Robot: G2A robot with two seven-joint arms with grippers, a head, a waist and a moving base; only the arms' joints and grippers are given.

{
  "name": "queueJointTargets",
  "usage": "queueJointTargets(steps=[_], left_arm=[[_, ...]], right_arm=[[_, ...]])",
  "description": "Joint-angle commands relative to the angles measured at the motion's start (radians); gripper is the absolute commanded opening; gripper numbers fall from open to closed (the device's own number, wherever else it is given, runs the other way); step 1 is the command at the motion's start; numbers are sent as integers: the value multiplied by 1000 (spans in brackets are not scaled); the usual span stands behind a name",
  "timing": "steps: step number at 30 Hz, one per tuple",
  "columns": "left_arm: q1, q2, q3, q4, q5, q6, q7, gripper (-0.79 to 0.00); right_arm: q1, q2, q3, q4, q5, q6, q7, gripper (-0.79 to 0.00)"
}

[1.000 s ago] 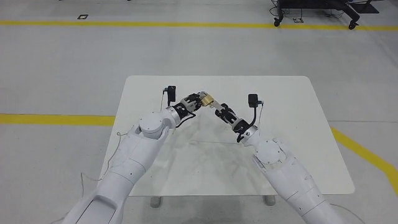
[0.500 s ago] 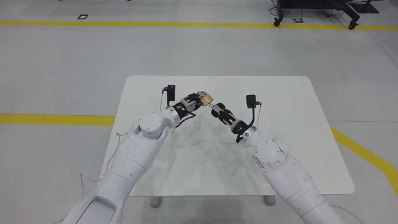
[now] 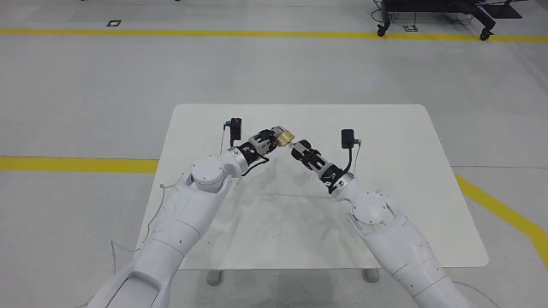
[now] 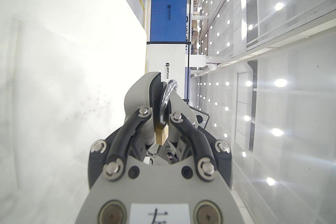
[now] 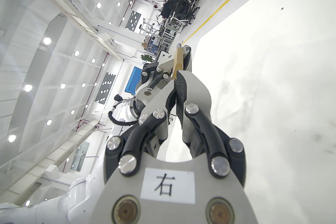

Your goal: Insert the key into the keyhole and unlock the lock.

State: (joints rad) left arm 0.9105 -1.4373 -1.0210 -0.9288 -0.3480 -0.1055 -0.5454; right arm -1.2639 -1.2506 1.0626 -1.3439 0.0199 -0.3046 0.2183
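Note:
Above the middle of the white table, my left gripper is shut on a brass padlock. In the left wrist view the lock's brass body sits deep between the fingers, and its silver shackle pokes out past the tips of the left gripper. My right gripper is shut, its tip right against the lock's free end. From the right wrist view the right gripper touches the brass padlock. The key is pinched between the pads and almost wholly hidden.
Both grippers are held a little above the tabletop, which is bare apart from faint scuff marks. Its far edge and rounded corner lie beyond the lock. Open floor with yellow lines surrounds the table.
My right gripper has gone from open to shut without shifting. The left gripper and the lock have stayed in place.

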Motion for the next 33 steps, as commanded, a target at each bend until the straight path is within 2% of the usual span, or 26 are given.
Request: queueJointTargets(steps=[1, 8, 13, 14, 15, 17, 23, 33], left_arm=[[-2, 0, -7, 10, -7, -2, -1, -785], [-2, -7, -21, 51, -74, -38, -29, -785], [-3, -15, -22, 70, -127, -151, -98, -785], [-7, -18, -24, 77, -144, -168, -108, -785], [-10, -20, -25, 83, -163, -181, -120, -785], [-18, -25, -28, 96, -198, -205, -143, -785], [-32, -37, -20, 132, -235, -255, -184, -785], [-30, -41, -27, 163, -253, -303, -244, -785]], right_arm=[[0, 0, 0, 0, -1, 1, -1, 0], [-3, -1, 0, -6, 11, -5, 0, 0], [-76, -2, 50, -33, 443, -125, 211, -15], [-80, -1, 58, -21, 513, -124, 260, -99], [-79, -1, 64, -8, 560, -119, 302, -259], [-72, -2, 69, 17, 631, -107, 369, -406], [-37, -11, 50, 60, 687, -76, 438, -483], [40, -31, 18, 133, 759, -4, 496, -499]])
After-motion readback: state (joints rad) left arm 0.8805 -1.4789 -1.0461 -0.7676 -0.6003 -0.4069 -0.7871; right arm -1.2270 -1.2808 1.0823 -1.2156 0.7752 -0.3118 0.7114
